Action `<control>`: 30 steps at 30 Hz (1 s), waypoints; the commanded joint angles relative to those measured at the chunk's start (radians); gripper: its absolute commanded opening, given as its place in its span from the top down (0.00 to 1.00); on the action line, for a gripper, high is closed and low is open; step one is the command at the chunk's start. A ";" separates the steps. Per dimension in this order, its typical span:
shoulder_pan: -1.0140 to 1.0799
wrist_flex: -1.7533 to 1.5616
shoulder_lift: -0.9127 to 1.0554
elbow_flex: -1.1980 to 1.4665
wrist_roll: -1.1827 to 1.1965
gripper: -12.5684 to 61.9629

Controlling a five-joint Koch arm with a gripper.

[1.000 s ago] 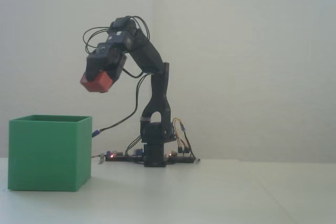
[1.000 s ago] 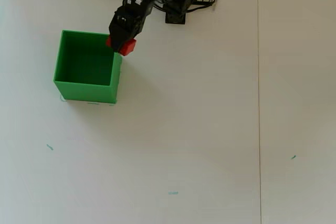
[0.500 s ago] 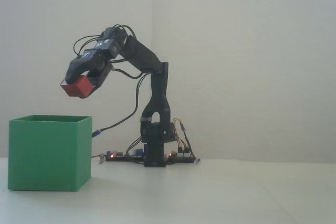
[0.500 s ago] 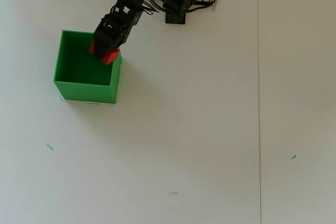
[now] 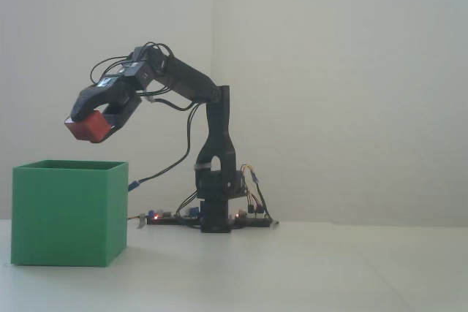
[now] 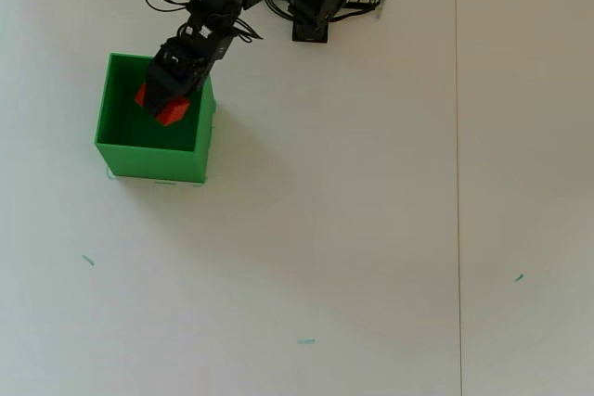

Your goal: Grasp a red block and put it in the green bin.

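The black pincer (image 5: 93,118) is clamped on the small matte red rectangular block (image 5: 86,127), holding it in the air at upper left of the fixed view. That puts the block clear above the large thin-walled green box (image 6: 200,141), inside its rim in the overhead view, probably so that a release drops it in.

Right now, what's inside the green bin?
Overhead, the green bin shows only bare green floor. The red block hangs above the opening, clamped in the end effector, clear of the rim in the fixed view. The floor patch beneath them is hidden.
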 commanded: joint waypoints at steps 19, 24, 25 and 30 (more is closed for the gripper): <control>0.109 -0.193 0.011 -0.029 -0.069 0.45; 0.106 -0.193 0.012 -0.029 -0.069 0.45; 0.098 -0.193 0.017 -0.029 -0.069 0.44; 0.025 -0.193 0.072 0.028 -0.067 0.38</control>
